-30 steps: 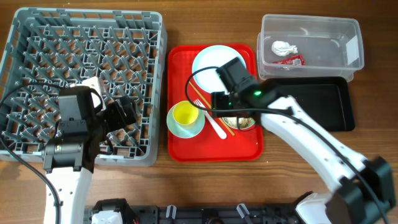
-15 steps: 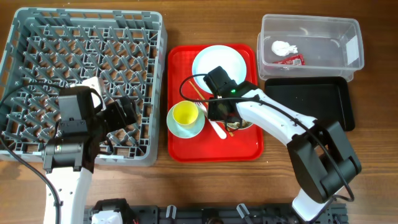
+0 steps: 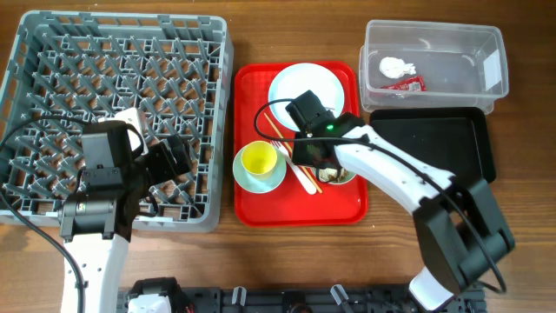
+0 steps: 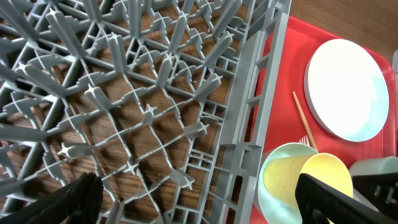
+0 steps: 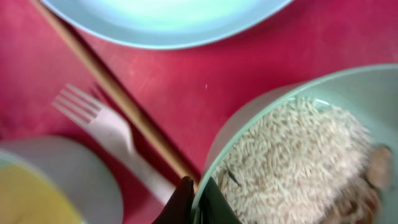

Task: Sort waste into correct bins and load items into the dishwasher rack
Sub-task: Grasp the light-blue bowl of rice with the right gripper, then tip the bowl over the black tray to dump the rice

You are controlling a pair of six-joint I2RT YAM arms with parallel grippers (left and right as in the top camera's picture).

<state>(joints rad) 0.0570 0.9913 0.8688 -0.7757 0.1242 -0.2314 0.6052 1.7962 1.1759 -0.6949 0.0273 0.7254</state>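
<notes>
My right gripper [image 3: 314,162] [image 5: 198,200] is shut on the left rim of the pale green bowl [image 3: 340,175] [image 5: 249,127], one finger inside and one outside. The bowl holds rice-like food crumbs [image 5: 298,155] and sits on the red tray [image 3: 252,87]. Beside it lie the white fork [image 3: 302,179] [image 5: 106,124] and chopsticks [image 3: 280,139] [image 5: 118,93]. The pale plate [image 3: 306,87] [image 4: 347,87] is behind. A yellow cup [image 3: 257,159] [image 4: 323,177] stands in the light blue saucer-bowl [image 3: 271,181]. Over the dishwasher rack [image 3: 113,69] [image 4: 149,112], near its front right corner, my left gripper [image 3: 178,161] [image 4: 202,199] hangs open and holds nothing.
A clear tub [image 3: 434,43] at the back right holds the paper wad [image 3: 397,65] and red sauce packet [image 3: 407,83]. The black tray [image 3: 443,139] lies in front of it, right of my right arm. Bare wooden table shows along the front.
My right gripper has moved down to the green bowl's rim and shut on it. The left arm has not moved.
</notes>
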